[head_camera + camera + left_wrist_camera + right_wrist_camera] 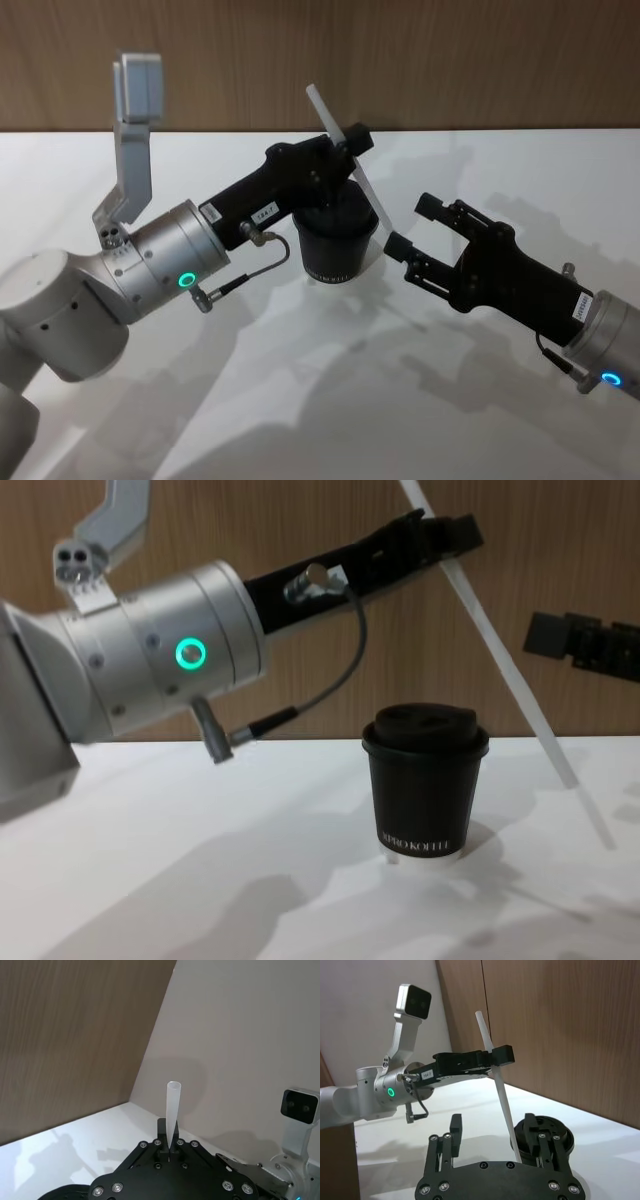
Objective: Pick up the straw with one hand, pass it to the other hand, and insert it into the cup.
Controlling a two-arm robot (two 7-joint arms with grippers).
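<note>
Left gripper (352, 140) is the closest thing, coming in big on its silver wrist (170, 655) with the green ring. It's clamped shut on the upper part of the straw (370, 195). Straw is up in the air and tilted: top end leans to the robot's left, bottom end points down and to the right. Cup (425, 790) stands upright on the worktop (300, 380), pretty much under the left gripper, black domed lid (425, 725) on, so no idea what's inside. Straw isn't in it. The lower end hangs just off the cup's right side, and going by the chest view it's clear of the worktop. Right gripper (410, 224) sits to the right of the cup with its fingers spread apart, nothing pinched. In its wrist view the straw's lower part runs between the two fingers, closer to one of them. In the head view the tip is right at the nearer finger, can't tell if it's actually touching.
</note>
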